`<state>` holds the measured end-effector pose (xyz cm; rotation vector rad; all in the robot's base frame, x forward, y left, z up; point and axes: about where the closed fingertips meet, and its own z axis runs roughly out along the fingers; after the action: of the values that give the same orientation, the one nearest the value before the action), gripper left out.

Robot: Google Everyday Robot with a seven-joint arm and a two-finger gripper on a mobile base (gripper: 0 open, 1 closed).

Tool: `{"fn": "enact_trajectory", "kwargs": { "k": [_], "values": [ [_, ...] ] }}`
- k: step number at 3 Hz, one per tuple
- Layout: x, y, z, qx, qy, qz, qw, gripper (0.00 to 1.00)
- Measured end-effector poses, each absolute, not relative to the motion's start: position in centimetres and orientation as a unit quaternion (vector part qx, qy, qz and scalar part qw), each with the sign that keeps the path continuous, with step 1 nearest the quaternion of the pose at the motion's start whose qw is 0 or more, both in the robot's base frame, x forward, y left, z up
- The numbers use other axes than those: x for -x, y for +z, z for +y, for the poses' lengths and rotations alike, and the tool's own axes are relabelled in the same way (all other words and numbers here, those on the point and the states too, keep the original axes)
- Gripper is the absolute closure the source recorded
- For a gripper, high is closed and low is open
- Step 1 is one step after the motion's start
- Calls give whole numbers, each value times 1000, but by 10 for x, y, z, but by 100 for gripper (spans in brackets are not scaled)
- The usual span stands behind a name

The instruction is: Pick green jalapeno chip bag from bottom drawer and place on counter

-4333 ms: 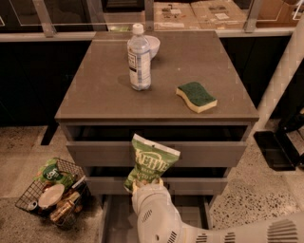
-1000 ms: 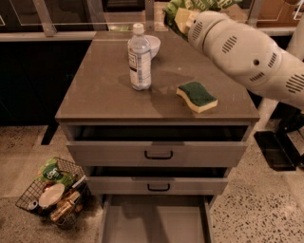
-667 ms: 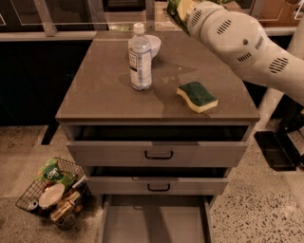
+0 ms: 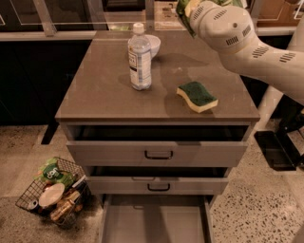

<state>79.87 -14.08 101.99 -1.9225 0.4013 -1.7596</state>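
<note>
My gripper [image 4: 191, 7] hangs at the top edge of the camera view, above the back right part of the counter [image 4: 104, 90]. It is shut on the green jalapeno chip bag [image 4: 182, 15], of which only green slivers show around the white wrist. The bag is held in the air, clear of the counter top. The bottom drawer [image 4: 154, 220] stands pulled out at the foot of the cabinet, its flat grey floor bare.
A water bottle [image 4: 140, 57], a white bowl [image 4: 153, 44] and a green-topped yellow sponge [image 4: 197, 96] sit on the counter. The two upper drawers [image 4: 159, 148] are slightly open. A wire basket [image 4: 52, 192] of items stands on the floor at left.
The arm has lifted the bag out of the bottom drawer to above the counter's back right, then drifted up and back, so the bag is now mostly past the top edge.
</note>
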Motion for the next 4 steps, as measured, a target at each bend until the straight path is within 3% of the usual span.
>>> {"fn": "enact_trajectory", "kwargs": {
  "k": [1,4],
  "values": [
    [-800,1018,-188,702,-645,194,231,88],
    [-797,1028,-188,697,-649,193,234,11]
  ]
}}
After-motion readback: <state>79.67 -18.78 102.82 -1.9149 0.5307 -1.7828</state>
